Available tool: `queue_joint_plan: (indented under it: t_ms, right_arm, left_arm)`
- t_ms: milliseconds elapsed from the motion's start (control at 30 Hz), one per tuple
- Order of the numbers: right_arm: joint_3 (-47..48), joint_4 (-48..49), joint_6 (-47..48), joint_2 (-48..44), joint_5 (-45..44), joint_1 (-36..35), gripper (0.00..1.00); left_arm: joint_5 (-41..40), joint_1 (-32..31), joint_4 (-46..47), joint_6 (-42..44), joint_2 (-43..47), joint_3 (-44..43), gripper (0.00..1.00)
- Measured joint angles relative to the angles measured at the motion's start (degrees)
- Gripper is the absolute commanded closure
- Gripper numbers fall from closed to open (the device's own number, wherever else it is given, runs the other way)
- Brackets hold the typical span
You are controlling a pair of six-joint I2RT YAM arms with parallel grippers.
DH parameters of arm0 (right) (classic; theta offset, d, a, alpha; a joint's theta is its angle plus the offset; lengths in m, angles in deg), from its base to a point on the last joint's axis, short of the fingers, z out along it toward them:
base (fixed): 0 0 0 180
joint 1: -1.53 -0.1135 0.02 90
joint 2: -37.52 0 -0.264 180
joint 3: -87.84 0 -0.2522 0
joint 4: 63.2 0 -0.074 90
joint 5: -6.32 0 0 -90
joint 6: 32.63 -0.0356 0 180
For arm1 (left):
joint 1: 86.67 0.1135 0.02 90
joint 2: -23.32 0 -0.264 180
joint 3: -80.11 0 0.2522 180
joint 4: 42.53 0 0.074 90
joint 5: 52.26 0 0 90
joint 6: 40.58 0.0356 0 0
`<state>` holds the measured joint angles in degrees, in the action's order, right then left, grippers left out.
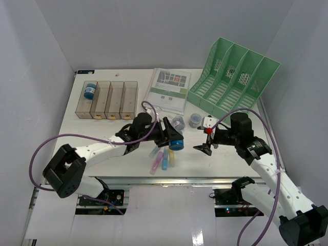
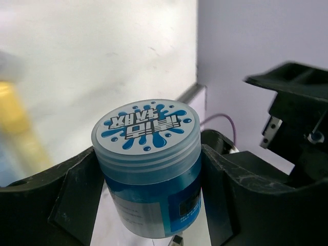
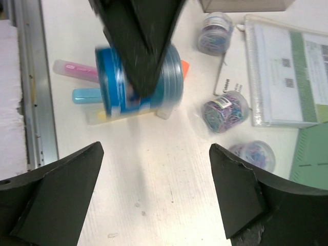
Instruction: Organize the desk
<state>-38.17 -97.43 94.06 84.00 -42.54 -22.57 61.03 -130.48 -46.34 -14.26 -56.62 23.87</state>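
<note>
The white desk (image 1: 87, 125) carries all the items. My left gripper (image 1: 173, 137) is shut on a blue jar (image 1: 176, 144) with a splash-pattern lid and holds it tilted well above several highlighters (image 1: 163, 159). In the left wrist view the blue jar (image 2: 148, 169) sits tight between both black fingers (image 2: 241, 200). My right gripper (image 1: 204, 148) is open and empty, high over bare desk just right of the jar. In the right wrist view the blue jar (image 3: 115, 84) lies ahead of my right gripper (image 3: 154, 148), over the pink highlighter (image 3: 72, 69) and the blue highlighter (image 3: 84, 95).
A smoky four-compartment tray (image 1: 117, 100) at the back left holds another blue jar (image 1: 89, 91). A booklet (image 1: 168, 89) lies at the back centre and a green file rack (image 1: 233, 79) at the back right. Paper-clip jars (image 1: 195, 120) stand between the arms. A metal rail (image 1: 154, 179) runs along the front.
</note>
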Motion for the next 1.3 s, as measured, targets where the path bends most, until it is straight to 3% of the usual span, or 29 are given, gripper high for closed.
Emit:
queue_joint_plan:
  t_ms: [200, 300, 467, 733, 1033, 1300]
  right_arm:
    - [-4.3, 1.6, 1.4, -4.8, 5.8, 7.6, 0.09]
    - [-7.4, 2.2, 1.3, -6.3, 9.3, 12.7, 0.09]
    - [-8.4, 2.1, 1.2, -6.9, 12.8, 14.7, 0.09]
    - [-8.4, 2.1, 1.2, -8.1, 14.3, 14.9, 0.09]
    - [-8.4, 1.8, 1.3, -7.7, 14.3, 15.1, 0.09]
    - [-8.4, 0.7, 1.5, -5.8, 14.3, 15.1, 0.09]
  left_arm:
    - [-5.7, 15.9, -24.0, 11.1, 8.0, -3.5, 0.94]
    - [-17.9, 21.7, -38.2, 19.9, 7.3, -13.7, 0.93]
    - [-35.0, 27.9, -48.4, 32.4, 4.0, -27.3, 0.93]
    - [-44.7, 43.8, -51.1, 45.9, -14.7, -40.4, 0.92]
    - [-49.1, 46.6, -51.0, 57.4, -28.8, -51.0, 0.91]
    - [-50.1, 51.9, -47.5, 61.4, -36.9, -61.3, 0.87]
